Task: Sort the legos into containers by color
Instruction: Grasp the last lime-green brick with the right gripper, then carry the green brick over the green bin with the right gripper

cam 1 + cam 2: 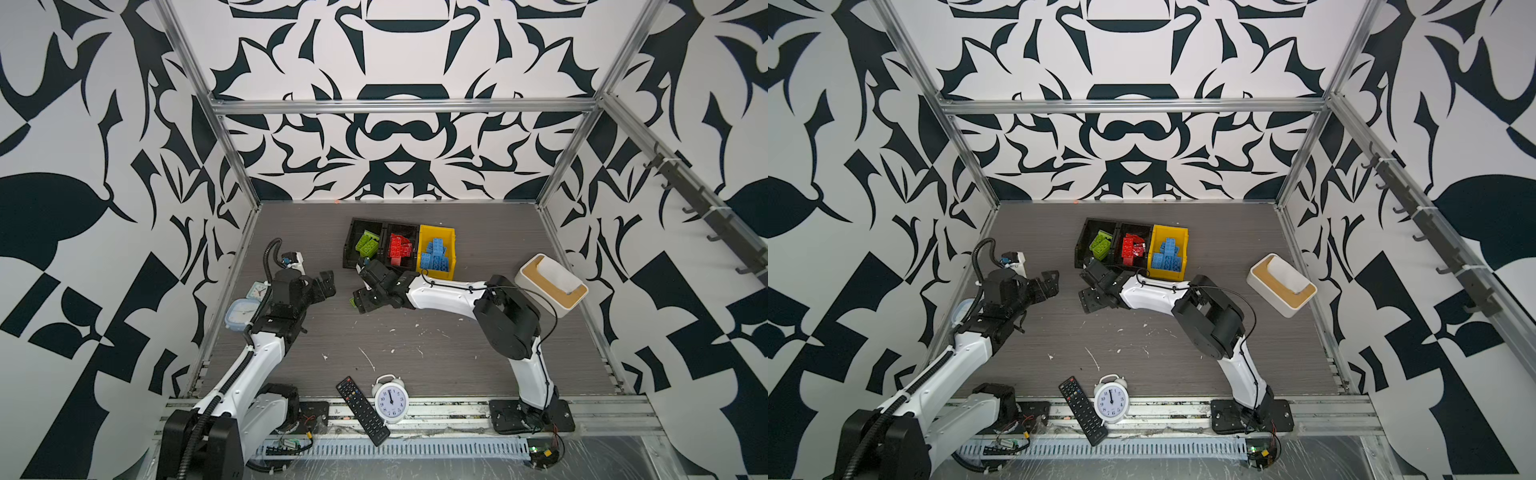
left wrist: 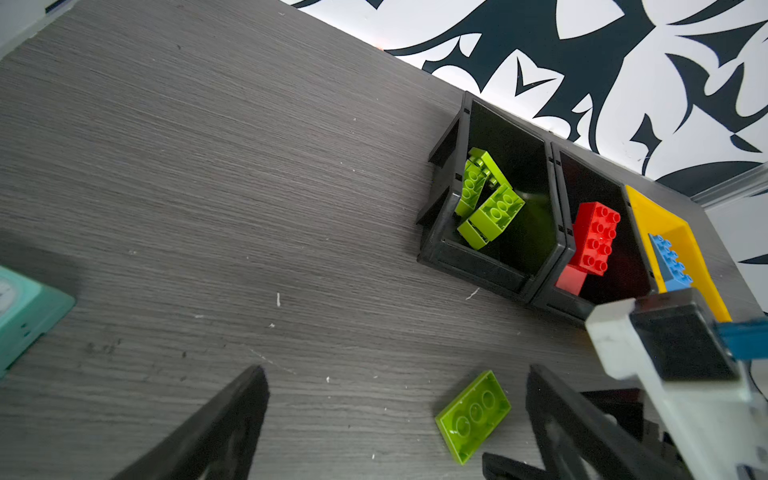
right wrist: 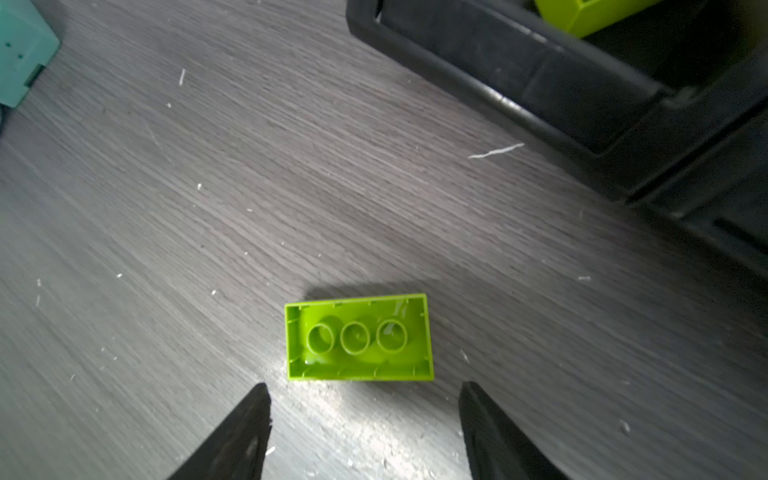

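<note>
1. While the right tool (image 3: 363, 395) stands spread, we find one lime lego (image 3: 359, 337) upside down on the surface (image 3: 208, 208), just before its tips, unheld, near the black bin (image 3: 540, 75).
2. Left tool (image 2: 395, 370): spread, gripping nothing.

The left arm rises from its base with the elbow bent. The left gripper (image 1: 327, 284) points toward the middle, its 2 jaws spread wide. The right arm folds at the elbow and reaches across to the left. The right gripper (image 1: 358, 289) tilts downward, jaws apart, with its black fingertips (image 3: 249, 424) well separated.
</note>
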`<action>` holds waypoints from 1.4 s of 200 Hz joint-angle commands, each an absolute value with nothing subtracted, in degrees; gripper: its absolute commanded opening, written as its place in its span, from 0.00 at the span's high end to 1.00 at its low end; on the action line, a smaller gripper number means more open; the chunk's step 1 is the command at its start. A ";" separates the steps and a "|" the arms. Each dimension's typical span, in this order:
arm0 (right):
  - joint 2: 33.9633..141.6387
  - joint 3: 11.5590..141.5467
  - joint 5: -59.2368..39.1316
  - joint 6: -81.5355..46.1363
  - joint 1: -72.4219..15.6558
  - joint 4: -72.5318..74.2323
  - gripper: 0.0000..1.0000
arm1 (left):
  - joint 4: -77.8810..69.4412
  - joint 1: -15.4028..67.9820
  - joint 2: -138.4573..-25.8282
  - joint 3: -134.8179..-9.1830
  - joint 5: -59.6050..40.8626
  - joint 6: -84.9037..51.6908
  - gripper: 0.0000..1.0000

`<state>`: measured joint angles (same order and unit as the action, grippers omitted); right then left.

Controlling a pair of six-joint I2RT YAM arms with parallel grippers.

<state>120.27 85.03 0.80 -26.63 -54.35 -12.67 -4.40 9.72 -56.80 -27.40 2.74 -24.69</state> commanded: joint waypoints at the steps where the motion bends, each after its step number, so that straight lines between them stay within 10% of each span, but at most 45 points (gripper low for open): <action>1: 121.25 87.63 0.05 -27.16 -54.32 -11.77 0.25 | -3.69 9.49 -57.21 -27.33 2.40 -25.58 0.00; 149: 132.84 103.95 -0.54 -21.94 -56.93 -17.42 0.28 | -2.72 9.49 -53.21 -26.04 5.01 -25.68 0.00; 205: 122.78 96.34 10.18 -23.44 -57.17 -15.59 0.24 | -1.68 8.98 -51.33 -25.24 7.91 -26.49 0.00; 280: 123.48 90.98 0.44 -32.84 -59.04 -11.48 0.24 | -0.45 8.00 -51.77 -25.60 8.31 -27.07 0.00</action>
